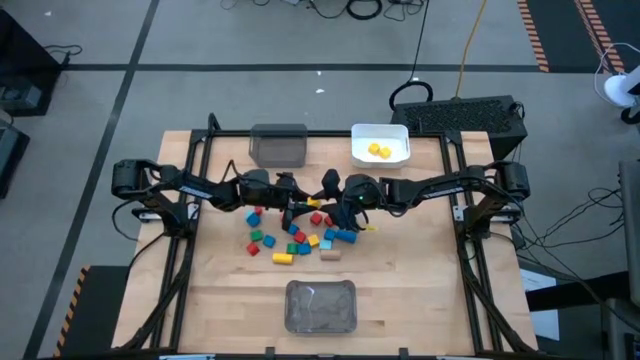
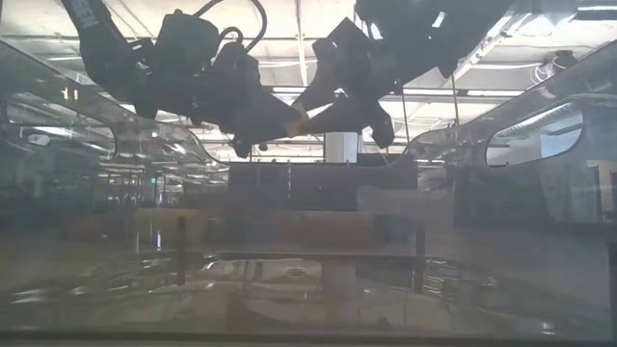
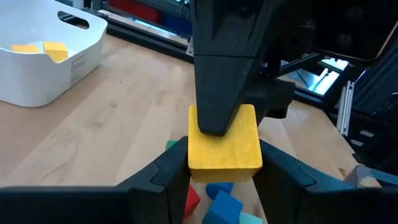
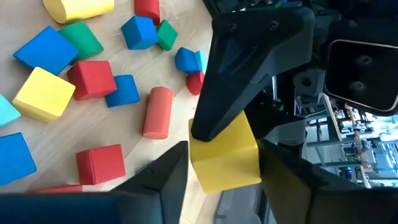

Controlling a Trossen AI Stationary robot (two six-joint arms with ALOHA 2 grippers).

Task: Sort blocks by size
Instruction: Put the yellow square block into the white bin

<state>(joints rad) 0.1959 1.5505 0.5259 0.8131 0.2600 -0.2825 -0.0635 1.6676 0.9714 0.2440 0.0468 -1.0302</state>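
Observation:
A yellow cube (image 3: 224, 149) hangs above the middle of the table, between both grippers. My left gripper (image 1: 300, 205) comes from the table's left and my right gripper (image 1: 324, 203) from its right. They meet fingertip to fingertip, each shut on the cube (image 4: 224, 155). In the low view the cube (image 2: 301, 122) shows as a small light patch between the two dark hands. Below them several loose blocks (image 1: 295, 238), red, blue, green and yellow, lie flat on the wooden table. My left gripper pinches the cube between its two fingers on two opposite side faces (image 3: 194, 158). The fingers come almost level from the table's left. The cube is lifted clear of the table, above the loose blocks. My right gripper pinches the cube on its other pair of faces (image 4: 198, 165). One finger (image 3: 214, 93) lies over the face that my left wrist view shows on top. It comes from the table's right, slanting down. The cube hangs clear of the table.
A white bin (image 1: 394, 135) with yellow blocks (image 1: 378, 151) stands at the far edge, right of centre. A grey bin (image 1: 278, 145) stands to its left. A clear-lidded bin (image 1: 321, 305) sits at the near edge. Bare wood lies left and right of the pile.

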